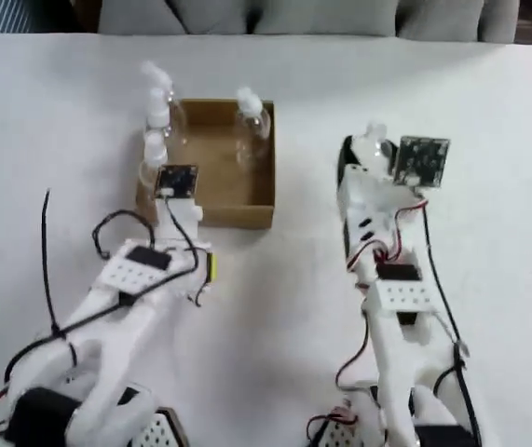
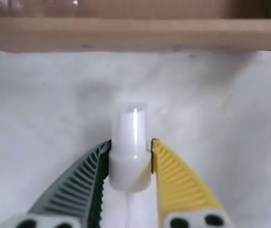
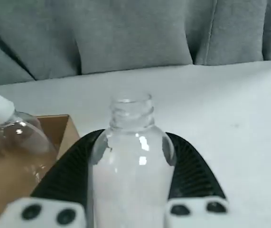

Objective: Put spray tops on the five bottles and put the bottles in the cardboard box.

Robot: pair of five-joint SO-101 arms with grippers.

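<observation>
The left gripper [image 2: 129,146] pinches a white spray top [image 2: 130,135] between its grey and yellow fingers, low over the white table [image 1: 489,279] just beside the near wall of the cardboard box [image 1: 238,216]. At least two capped bottles [image 1: 252,121] already stand inside the box. Well apart to the right, the right gripper [image 3: 133,137] clamps a clear bottle [image 3: 130,175] around its shoulder, upright, with its threaded neck [image 3: 131,111] open.

The step in hand looks like mating top to bottle. To do it well, the left arm should lift the top clear of the box wall and carry it across to the bottle. Centre it over the neck before lowering, so any dip tube enters cleanly. The right arm should hold the bottle steady and vertical. A tilted top may cross-thread or push the bottle askew.
</observation>
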